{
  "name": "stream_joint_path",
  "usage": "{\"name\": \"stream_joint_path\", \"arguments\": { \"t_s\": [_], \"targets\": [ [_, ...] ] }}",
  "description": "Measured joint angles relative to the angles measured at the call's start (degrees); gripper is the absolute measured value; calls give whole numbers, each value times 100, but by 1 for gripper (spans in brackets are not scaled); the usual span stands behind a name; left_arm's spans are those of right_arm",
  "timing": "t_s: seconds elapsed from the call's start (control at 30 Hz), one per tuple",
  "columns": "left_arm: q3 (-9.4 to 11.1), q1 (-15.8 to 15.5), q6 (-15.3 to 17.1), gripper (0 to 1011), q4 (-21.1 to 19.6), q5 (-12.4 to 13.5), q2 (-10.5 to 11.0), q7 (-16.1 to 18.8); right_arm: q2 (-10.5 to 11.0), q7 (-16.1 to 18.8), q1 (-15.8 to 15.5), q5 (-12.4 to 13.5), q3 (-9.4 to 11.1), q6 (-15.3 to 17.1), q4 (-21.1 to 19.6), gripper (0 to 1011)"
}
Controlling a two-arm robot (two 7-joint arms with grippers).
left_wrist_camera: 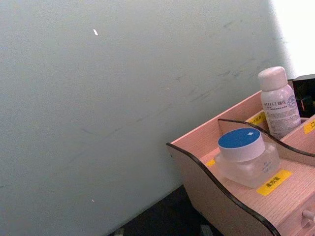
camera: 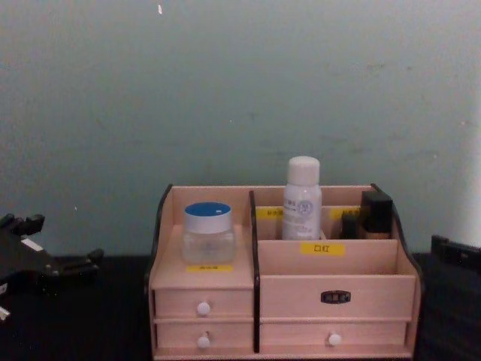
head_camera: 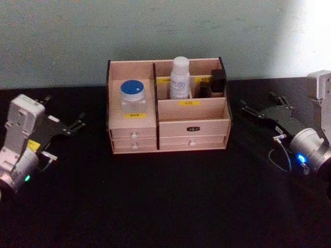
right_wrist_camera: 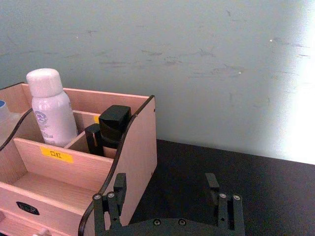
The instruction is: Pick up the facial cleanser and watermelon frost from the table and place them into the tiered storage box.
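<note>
Head view: left end effector [head_camera: 77,124] and right end effector [head_camera: 248,109] both sit low over the dark surface [head_camera: 165,206], fingers apart, empty, flanking the tiered storage box [head_camera: 168,142]. Box holds a blue-lidded jar [head_camera: 133,97] left, white bottle [head_camera: 180,77] at rear.

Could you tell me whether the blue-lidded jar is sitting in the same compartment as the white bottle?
No, the blue-lidded jar sits in the left compartment of the tiered storage box, while the white bottle stands in a rear compartment across a divider.
</note>
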Motion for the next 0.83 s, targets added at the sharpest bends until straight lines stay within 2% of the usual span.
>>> {"name": "stream_joint_path", "arguments": {
  "t_s": [0.83],
  "targets": [
    [0, 0, 0, 1001, 0, 0, 0, 0, 0, 0, 0, 0, 0, 0, 0, 1002]
  ]
}}
